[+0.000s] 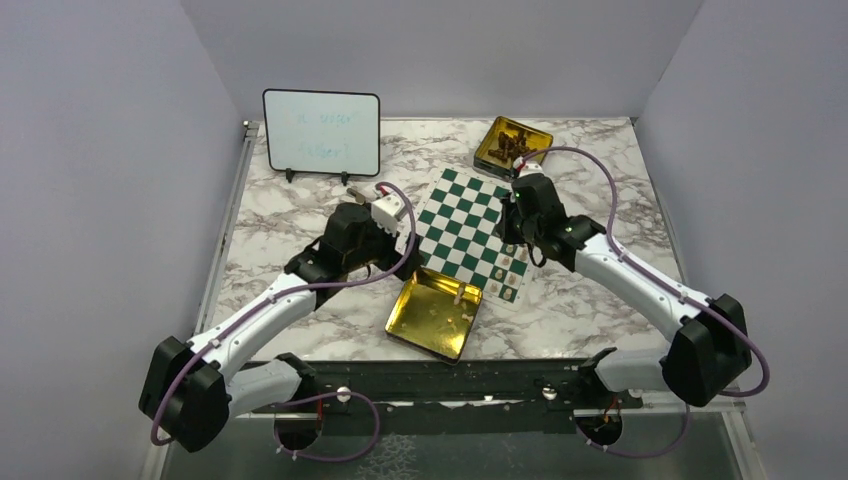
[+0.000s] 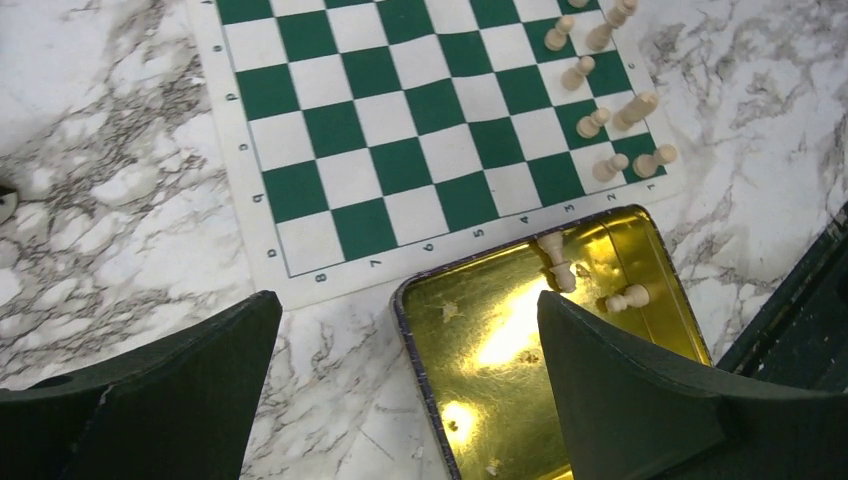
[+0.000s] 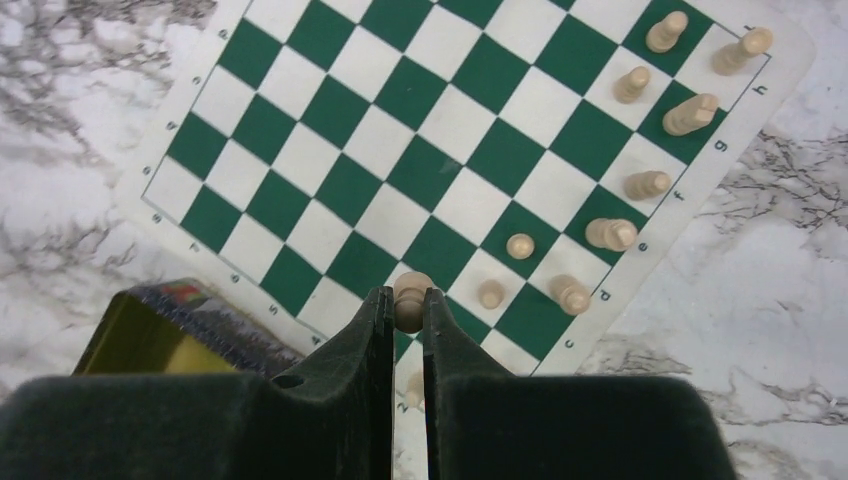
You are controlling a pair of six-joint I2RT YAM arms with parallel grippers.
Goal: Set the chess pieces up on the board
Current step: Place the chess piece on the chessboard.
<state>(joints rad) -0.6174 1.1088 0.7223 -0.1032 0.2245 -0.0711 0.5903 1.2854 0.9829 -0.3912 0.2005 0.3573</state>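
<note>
Though tiny, piece (image 3: 412,288) inside end effector (image 3: 406,297)

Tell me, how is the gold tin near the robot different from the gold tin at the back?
The near tin is almost empty, with only a few pale pieces left inside; the far tin holds a heap of brown pieces. The near tin sits at the board's near edge; the far tin sits past its far corner. Both are square, shiny gold and open.
</note>
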